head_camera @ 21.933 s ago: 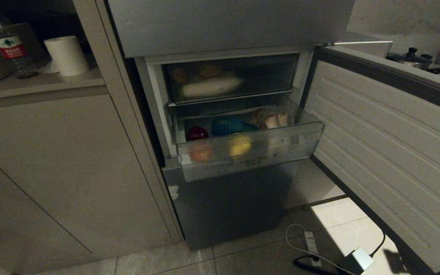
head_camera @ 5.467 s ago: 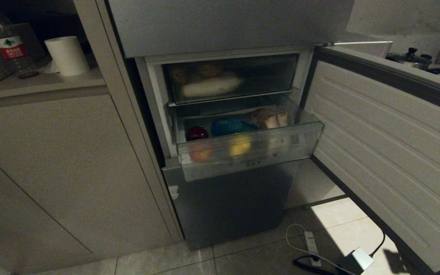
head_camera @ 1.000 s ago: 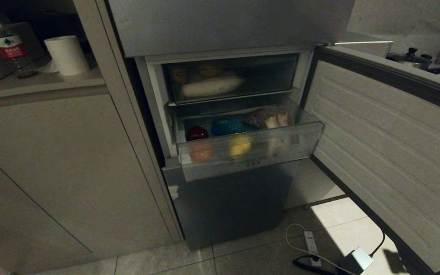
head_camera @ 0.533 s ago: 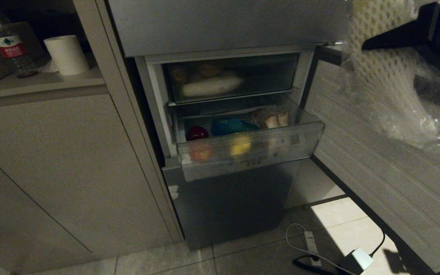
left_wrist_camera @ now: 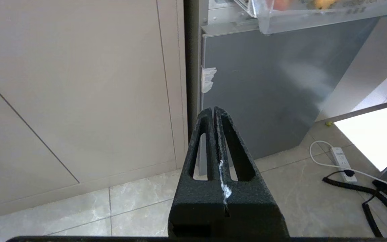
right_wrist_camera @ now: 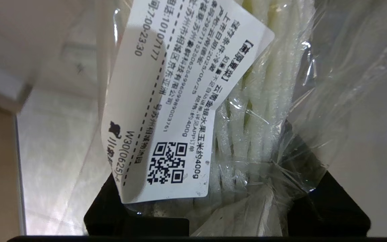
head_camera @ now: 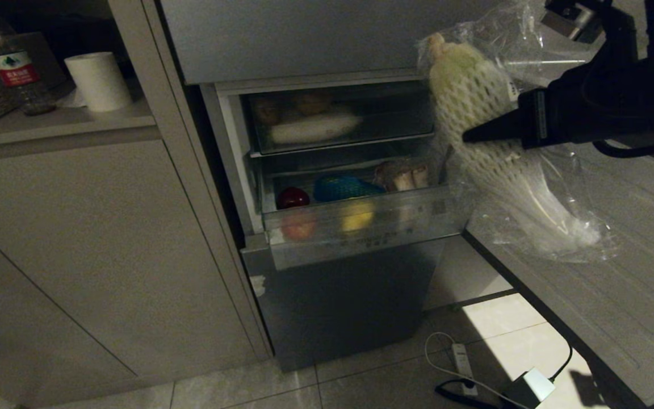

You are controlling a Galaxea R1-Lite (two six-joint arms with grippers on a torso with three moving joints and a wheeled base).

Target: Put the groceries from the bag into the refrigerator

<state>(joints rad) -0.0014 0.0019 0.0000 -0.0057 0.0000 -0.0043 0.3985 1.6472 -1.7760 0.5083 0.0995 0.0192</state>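
My right gripper (head_camera: 477,136) comes in from the upper right, shut on a pack of pale corn (head_camera: 466,91) in white foam netting and clear film. In the right wrist view the pack (right_wrist_camera: 267,111) with its white printed label (right_wrist_camera: 166,111) fills the space between the black fingers (right_wrist_camera: 328,208). It hangs in front of the refrigerator (head_camera: 332,40), just right of the pulled-out clear drawer (head_camera: 361,230). The drawer holds a red apple (head_camera: 293,197), a blue-green netted item (head_camera: 341,187) and yellow fruit (head_camera: 356,216). My left gripper (left_wrist_camera: 213,111) is shut and empty, low before the refrigerator's lower door (left_wrist_camera: 264,84). The bag is in view.
The refrigerator's door (head_camera: 588,238) stands swung open on the right, under the held pack. Beige cabinets (head_camera: 77,255) are on the left, with a water bottle (head_camera: 12,62) and paper roll (head_camera: 100,82) on their ledge. A power strip and cable (head_camera: 463,363) lie on the floor.
My right arm has swung in from the upper right with the corn pack, moving left and down toward the refrigerator's open front. The left arm has kept still.
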